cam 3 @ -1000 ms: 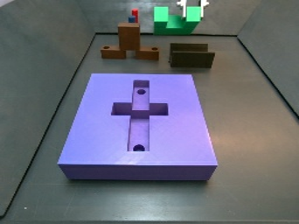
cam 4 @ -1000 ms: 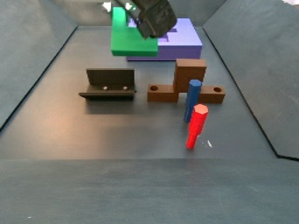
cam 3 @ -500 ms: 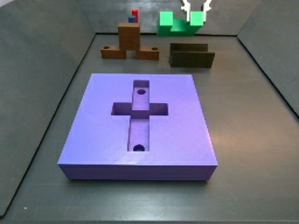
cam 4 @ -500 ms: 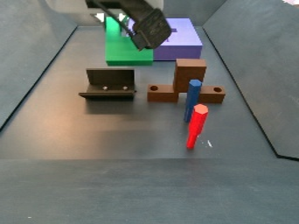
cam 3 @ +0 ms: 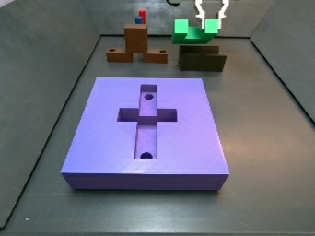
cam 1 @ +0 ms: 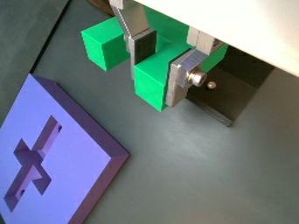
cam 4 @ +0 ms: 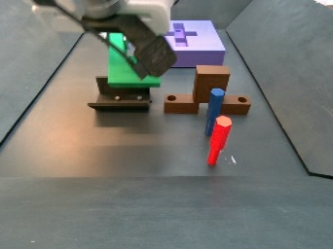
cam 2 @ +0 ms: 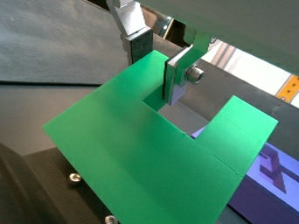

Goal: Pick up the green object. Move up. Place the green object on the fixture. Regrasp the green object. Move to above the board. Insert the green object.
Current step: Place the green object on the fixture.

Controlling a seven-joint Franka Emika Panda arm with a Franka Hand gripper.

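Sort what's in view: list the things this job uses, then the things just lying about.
In use:
green object, held in the gripper just above the fixture
fixture
board

Lying about:
brown block with upright post
red peg
blue peg

The green object [cam 4: 121, 64] is held by the gripper [cam 4: 146, 51] directly above the fixture [cam 4: 125, 95]; the board [cam 4: 196, 41] is set behind the fixture.
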